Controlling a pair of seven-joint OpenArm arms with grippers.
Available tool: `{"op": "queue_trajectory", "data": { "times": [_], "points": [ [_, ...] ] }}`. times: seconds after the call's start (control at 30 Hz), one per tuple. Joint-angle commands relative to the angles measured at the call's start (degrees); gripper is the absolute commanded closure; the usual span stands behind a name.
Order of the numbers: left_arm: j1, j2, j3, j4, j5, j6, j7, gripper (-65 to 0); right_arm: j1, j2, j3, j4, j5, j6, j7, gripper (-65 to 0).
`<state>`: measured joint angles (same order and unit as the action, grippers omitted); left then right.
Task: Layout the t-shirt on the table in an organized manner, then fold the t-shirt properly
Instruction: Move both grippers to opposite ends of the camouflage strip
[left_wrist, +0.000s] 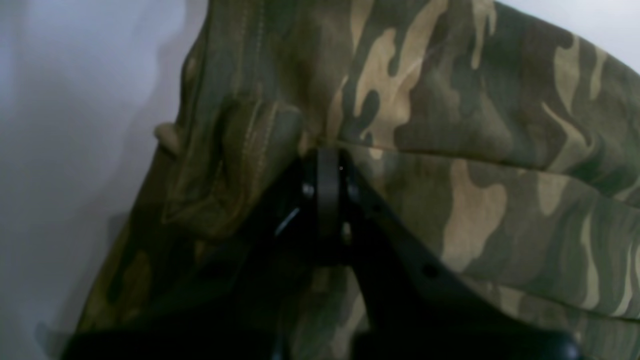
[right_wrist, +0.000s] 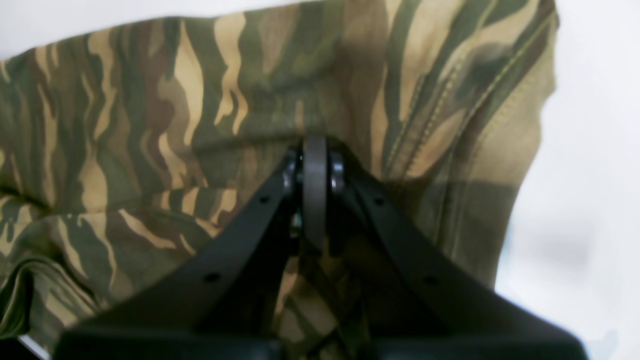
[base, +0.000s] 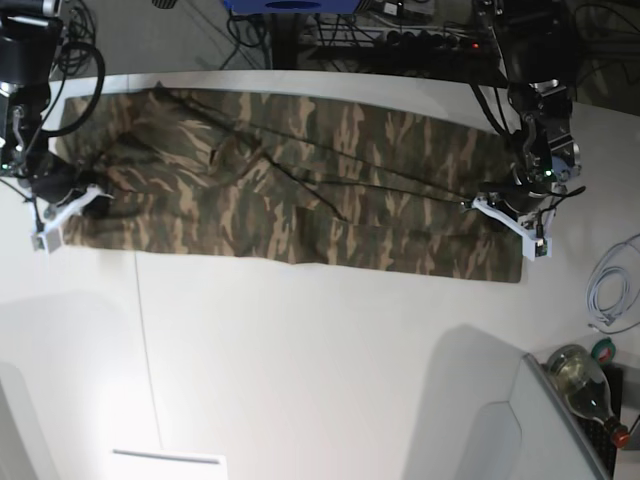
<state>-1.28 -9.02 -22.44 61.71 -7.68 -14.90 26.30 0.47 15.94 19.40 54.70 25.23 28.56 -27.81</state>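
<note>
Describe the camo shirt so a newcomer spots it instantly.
Find the big smooth white table; across its far half lies a long soft cloth t-shirt in olive, brown and tan camouflage. The left gripper and right gripper pinch its ends. It is the only patterned thing there.

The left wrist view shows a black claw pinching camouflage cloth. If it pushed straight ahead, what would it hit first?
The t-shirt itself: the left end effector is already shut on a fold of it, with more cloth bunched directly ahead. The white table probably lies beyond, though depth is unclear.

Tangled cables (base: 400, 35) behind; bottle (base: 583, 380) right.
</note>
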Motion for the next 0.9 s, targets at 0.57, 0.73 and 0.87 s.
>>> {"op": "queue_trajectory", "data": {
  "times": [0.57, 0.73, 0.87],
  "points": [
    [4.93, 0.71, -9.34, 23.17, 0.78, -0.71, 15.59, 0.0, -0.43, 2.56, 0.34, 12.25, -3.12, -1.17, -2.56, -1.1],
    [7.83, 0.09, -14.27, 28.97, -2.47, -1.94, 16.55, 0.0, -7.63, -1.48, 0.87, 27.98, -3.12, 0.24, -2.65, -1.4],
    [9.41, -3.51, -19.28, 24.48, -9.42, -10.73, 16.38, 0.0, -15.11, -5.7, 0.34, 38.18, -3.12, 0.41, -2.65, -1.4]
  ]
}}
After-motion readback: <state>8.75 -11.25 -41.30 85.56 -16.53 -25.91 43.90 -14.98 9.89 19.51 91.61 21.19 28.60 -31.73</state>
